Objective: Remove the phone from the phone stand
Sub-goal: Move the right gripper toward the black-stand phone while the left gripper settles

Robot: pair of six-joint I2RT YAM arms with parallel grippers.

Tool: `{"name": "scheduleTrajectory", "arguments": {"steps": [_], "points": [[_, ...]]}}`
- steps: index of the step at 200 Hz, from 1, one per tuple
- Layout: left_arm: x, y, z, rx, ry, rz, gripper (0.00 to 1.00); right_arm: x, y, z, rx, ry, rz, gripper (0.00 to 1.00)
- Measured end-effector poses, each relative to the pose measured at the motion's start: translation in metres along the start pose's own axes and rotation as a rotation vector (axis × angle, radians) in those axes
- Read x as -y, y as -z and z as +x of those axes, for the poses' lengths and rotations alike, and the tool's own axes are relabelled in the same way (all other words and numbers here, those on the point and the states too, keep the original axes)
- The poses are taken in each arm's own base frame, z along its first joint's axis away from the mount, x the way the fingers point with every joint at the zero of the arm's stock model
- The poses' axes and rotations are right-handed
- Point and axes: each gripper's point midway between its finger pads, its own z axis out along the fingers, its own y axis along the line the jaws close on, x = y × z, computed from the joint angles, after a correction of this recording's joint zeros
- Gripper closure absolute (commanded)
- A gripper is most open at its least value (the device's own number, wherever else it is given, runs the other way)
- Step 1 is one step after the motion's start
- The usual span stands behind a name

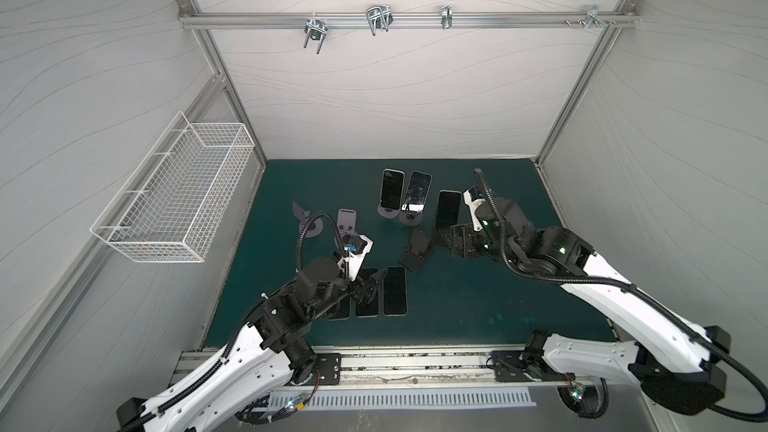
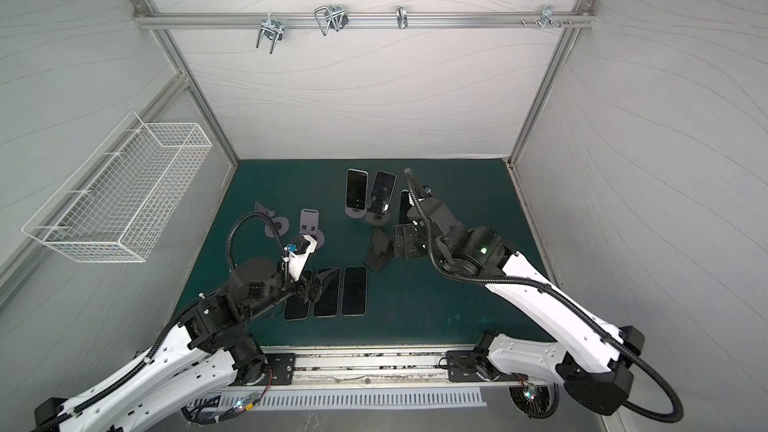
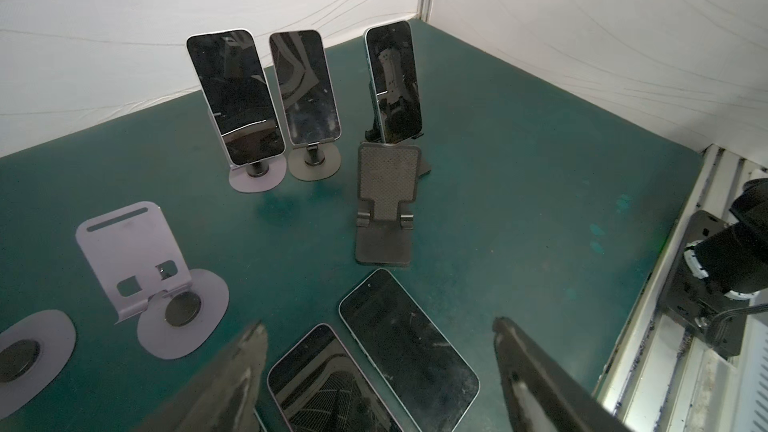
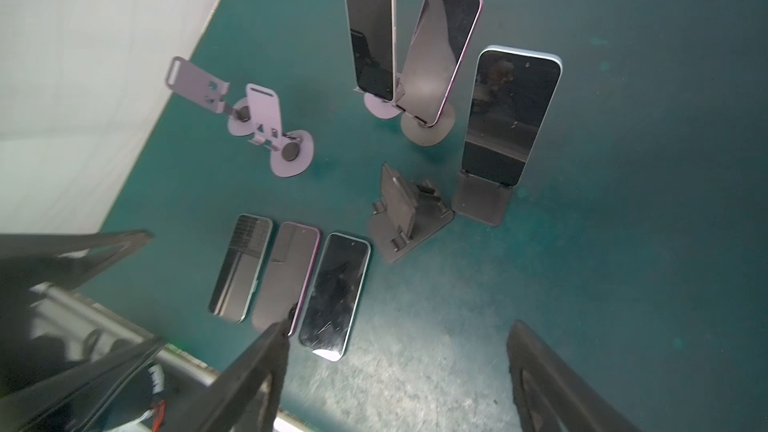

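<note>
Teal tabletop, three phones down; left tool and right tool gape empty, blue-edged phone needs grabbing next.

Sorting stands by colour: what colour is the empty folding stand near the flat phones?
Black: the empty folding stand, clearest in the left wrist view.

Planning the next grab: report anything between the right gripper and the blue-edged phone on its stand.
Nothing visible: bare mat lies between the right gripper and blue-edged phone; the empty black stand sits beside that path.
</note>
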Motion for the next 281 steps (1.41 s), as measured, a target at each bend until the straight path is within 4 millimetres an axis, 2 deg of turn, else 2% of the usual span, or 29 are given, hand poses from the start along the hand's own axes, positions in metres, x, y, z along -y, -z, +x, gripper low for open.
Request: {"name": "scheduleTrajectory", "arguments": {"steps": [43, 81, 99, 122, 144, 172, 221, 281], "points": [[0.011, -0.002, -0.016, 0.027, -0.034, 0.06, 0.14, 0.006, -0.015, -0.01, 0.026, -0.002, 0.033, 0.13], [0.025, -0.013, -0.041, 0.038, -0.079, 0.12, 0.14, 0.031, -0.02, -0.03, 0.081, -0.035, 0.084, 0.13], [0.032, -0.021, -0.046, 0.026, -0.096, 0.16, 0.14, 0.044, -0.025, -0.032, 0.088, -0.041, 0.112, 0.12], [0.041, -0.026, -0.048, 0.016, -0.116, 0.209, 0.11, 0.059, -0.035, -0.027, 0.076, -0.051, 0.145, 0.09], [0.046, -0.03, -0.046, 0.01, -0.137, 0.235, 0.01, 0.066, -0.045, -0.028, 0.072, -0.056, 0.157, 0.08], [0.047, -0.039, -0.043, -0.002, -0.167, 0.24, 0.01, 0.066, -0.066, -0.034, 0.071, -0.051, 0.163, 0.06], [0.05, -0.046, -0.043, 0.004, -0.209, 0.259, 0.01, 0.068, -0.106, -0.027, 0.018, -0.028, 0.196, 0.05], [0.05, -0.052, -0.04, -0.004, -0.247, 0.269, 0.01, 0.073, -0.126, -0.031, 0.028, -0.024, 0.236, 0.03]]}}
